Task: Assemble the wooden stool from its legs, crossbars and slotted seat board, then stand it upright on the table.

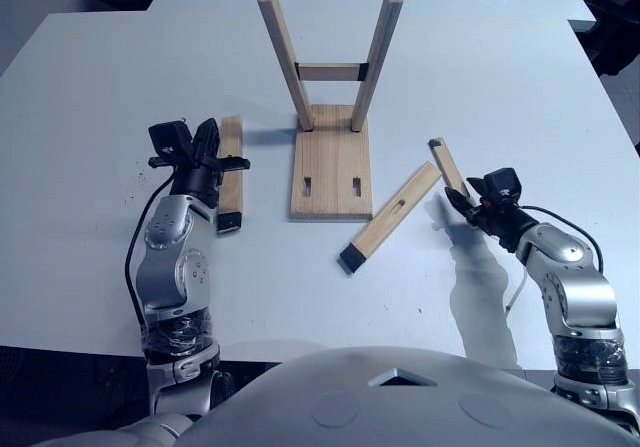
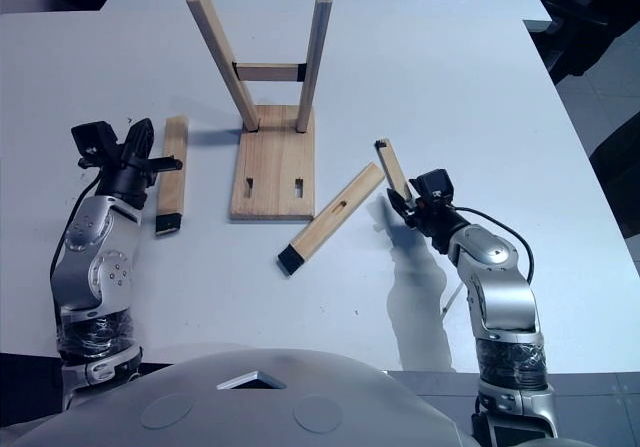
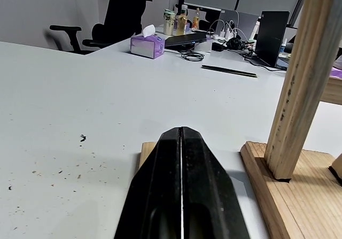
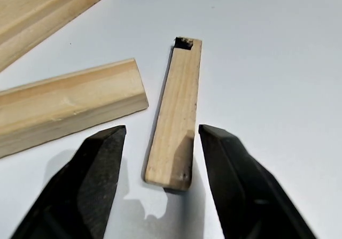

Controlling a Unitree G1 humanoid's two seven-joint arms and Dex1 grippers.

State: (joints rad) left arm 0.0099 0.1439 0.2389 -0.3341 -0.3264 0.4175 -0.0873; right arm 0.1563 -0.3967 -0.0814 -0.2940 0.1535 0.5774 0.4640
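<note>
Wood like this should handle easily, I judge: light, rigid and dry enough not to slip. The thin loose crossbar [image 4: 173,116] could still twist if I pinch it too near its end. I'd take it across its narrow faces toward the middle, leaving the dark tenon tip free. It lies flat on the table [image 1: 100,87] to the right of the seat board [image 1: 330,177], past a loose leg [image 1: 392,217]. My right gripper [image 4: 161,129] has its fingers spread, straddling the crossbar's near end with a gap on each side. My left gripper [image 3: 181,137] has its fingers pressed together on nothing, poised over the other loose leg [image 1: 231,172] just left of the board.

Count:
- One seat board.
- Four legs: two standing legs [image 1: 285,57] set in the board's far end, and two loose.
- Two crossbars: one fitted crossbar [image 1: 328,71] between the uprights, and one loose.
</note>
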